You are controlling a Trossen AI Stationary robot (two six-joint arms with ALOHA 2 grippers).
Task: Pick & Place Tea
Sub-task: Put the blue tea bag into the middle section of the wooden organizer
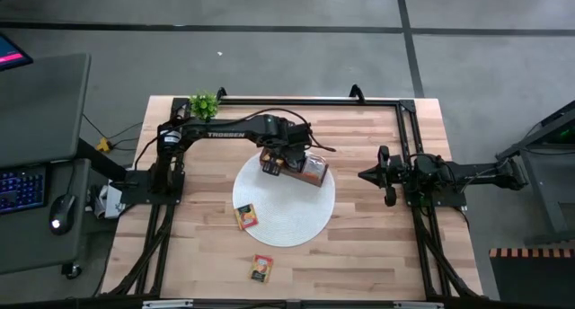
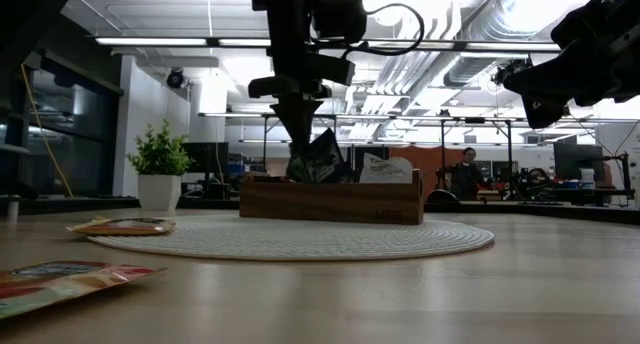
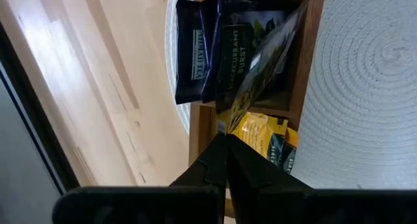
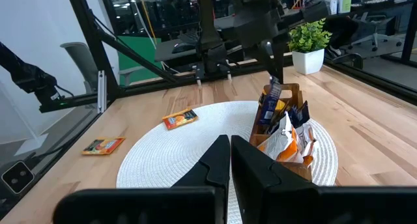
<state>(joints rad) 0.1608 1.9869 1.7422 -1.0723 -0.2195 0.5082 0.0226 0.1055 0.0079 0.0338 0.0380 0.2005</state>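
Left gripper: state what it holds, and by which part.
The left gripper pinches a dark green tea sachet by one corner, over the wooden box. The right gripper holds nothing.

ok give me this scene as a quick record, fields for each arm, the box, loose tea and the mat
left gripper: shut, down over one end of the box, at the dark sachets
right gripper: shut, raised at the table's right side, away from the mat, holding nothing
box: wooden, on the mat's far part, sachets standing in its compartments
dark sachets: upright in the middle compartment
loose tea: one orange sachet on the mat's near left edge; another on bare table nearer the front
mat: round, white, woven, mid-table
plant: far left corner
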